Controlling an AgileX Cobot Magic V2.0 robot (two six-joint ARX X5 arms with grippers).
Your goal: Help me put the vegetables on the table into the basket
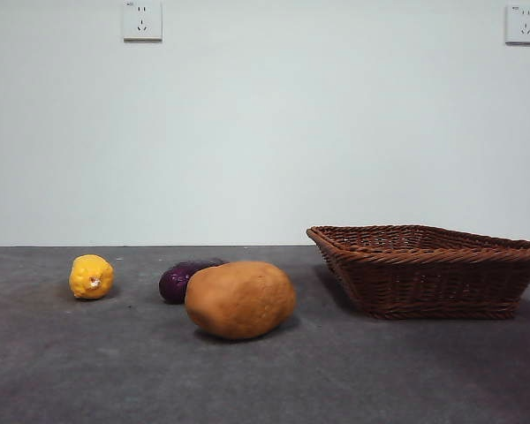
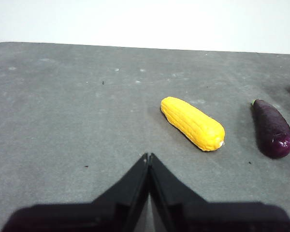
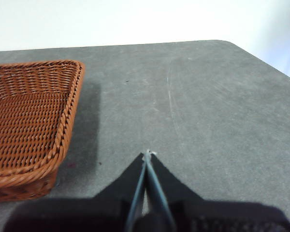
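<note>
plainly nothing has been picked yet: this looks like the very start, with all three vegetables lying on the table [image 1: 88,371]. the basket [image 1: 428,269] sits just off to one side of the right gripper [image 3: 146,153], whose jaws are clenched on nothing; what shows of its inside is bare. the potato [image 1: 240,299] lies in the open, out of both wrist views. the eggplant [image 2: 273,128] and corn [image 2: 192,123] lie ahead of the left gripper [image 2: 148,155], the corn nearer, both apart from its pressed-together, empty jaws. the likely next move calls for that gripper to part its jaws and reach over the corn.
</note>
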